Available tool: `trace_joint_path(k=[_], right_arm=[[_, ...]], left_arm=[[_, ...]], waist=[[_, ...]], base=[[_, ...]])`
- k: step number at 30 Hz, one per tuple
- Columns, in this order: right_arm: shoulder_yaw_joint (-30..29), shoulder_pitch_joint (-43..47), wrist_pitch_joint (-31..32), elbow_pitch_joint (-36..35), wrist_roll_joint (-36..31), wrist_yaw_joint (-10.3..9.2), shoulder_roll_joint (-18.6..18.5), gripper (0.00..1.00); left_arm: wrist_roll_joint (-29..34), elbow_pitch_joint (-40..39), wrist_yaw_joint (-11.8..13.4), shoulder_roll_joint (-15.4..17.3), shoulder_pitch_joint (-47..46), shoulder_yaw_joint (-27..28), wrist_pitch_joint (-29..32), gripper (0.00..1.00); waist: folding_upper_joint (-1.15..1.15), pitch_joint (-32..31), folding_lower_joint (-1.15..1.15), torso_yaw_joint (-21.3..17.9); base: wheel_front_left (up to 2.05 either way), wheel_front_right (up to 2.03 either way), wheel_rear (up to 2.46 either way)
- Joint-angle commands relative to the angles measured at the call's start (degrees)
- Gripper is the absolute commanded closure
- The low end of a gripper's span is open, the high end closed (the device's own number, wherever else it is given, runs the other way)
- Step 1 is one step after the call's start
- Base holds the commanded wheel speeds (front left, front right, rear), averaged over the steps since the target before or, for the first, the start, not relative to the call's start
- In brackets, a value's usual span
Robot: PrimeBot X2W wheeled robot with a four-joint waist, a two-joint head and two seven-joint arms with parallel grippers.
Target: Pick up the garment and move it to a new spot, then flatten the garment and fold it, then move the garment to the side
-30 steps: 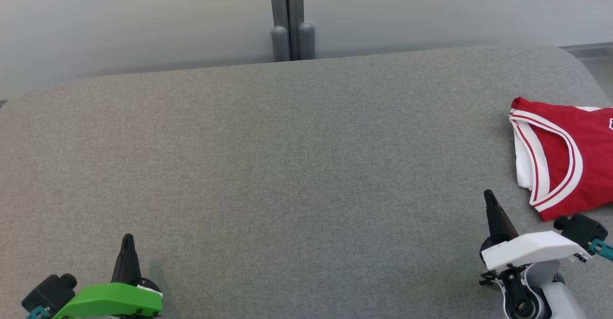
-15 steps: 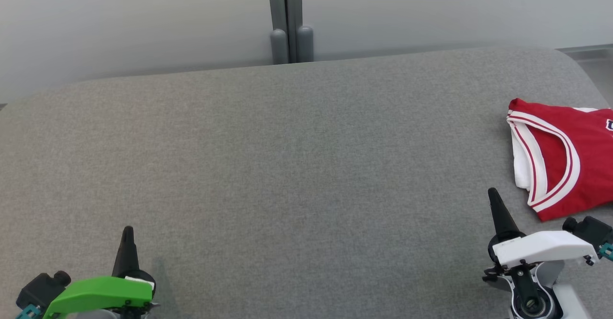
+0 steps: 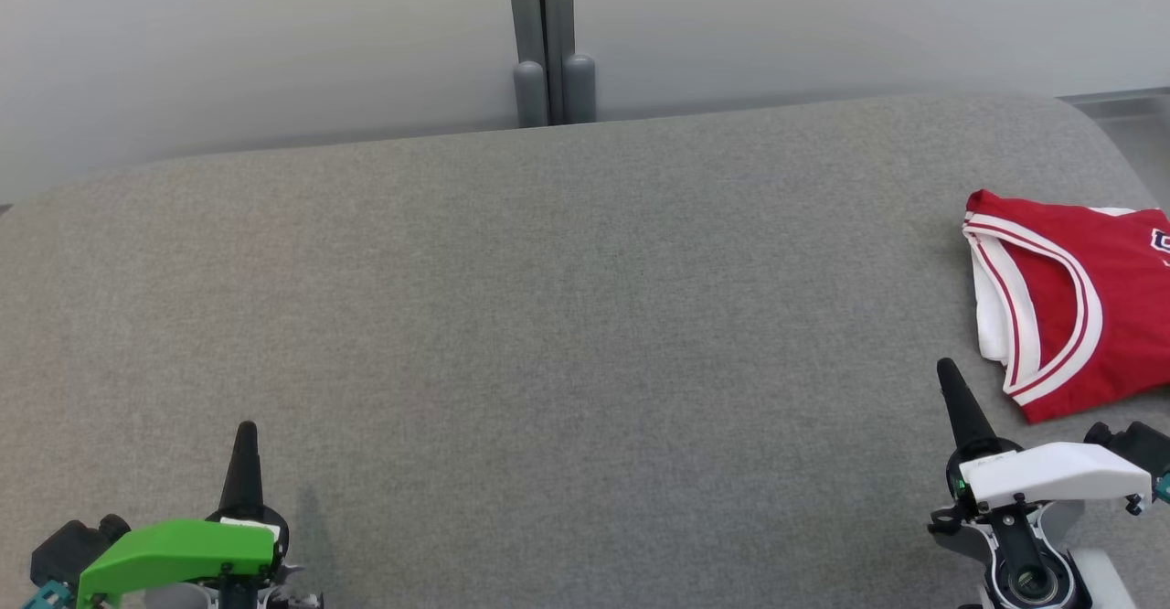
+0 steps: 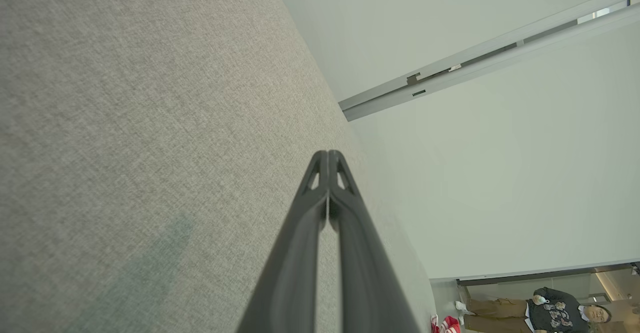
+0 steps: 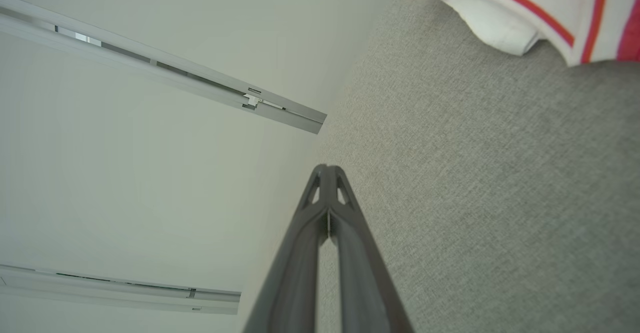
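wide grey fabric worktop, with the red and white garment lying flat at its right edge. soft, light and limp, likely to sag if lifted by one point, so best pinched at two corners. right gripper near the garment, left gripper well apart, fingers of both pressed together, holding nothing.

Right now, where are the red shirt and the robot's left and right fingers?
red shirt (image 3: 1133,316), head view, on its red front.
left fingers (image 3: 244,472), head view, middle of the dark closed pair.
right fingers (image 3: 962,408), head view, middle of the dark closed pair.
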Motion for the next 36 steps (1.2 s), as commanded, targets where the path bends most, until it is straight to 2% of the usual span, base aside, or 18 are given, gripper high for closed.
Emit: trace_joint_path(k=[1,36], right_arm=[[-0.3,0.2,0.5,-0.9,1.6,-0.03,-0.4,1.0],[-1.7,1.5,4.8,-3.5,17.5,-0.04,-0.5,1.0]], left_arm=[[-1.5,-0.7,-0.2,0.5,-1.5,0.3,0.4,1.0],[-18.5,-2.0,-0.6,0.6,-2.9,0.9,4.8,1.0]], waist=[[0.0,-0.1,0.0,0.0],[0.0,-1.1,0.0,-0.6]], base=[[0.0,0.0,0.0],[0.0,0.0,0.0]])
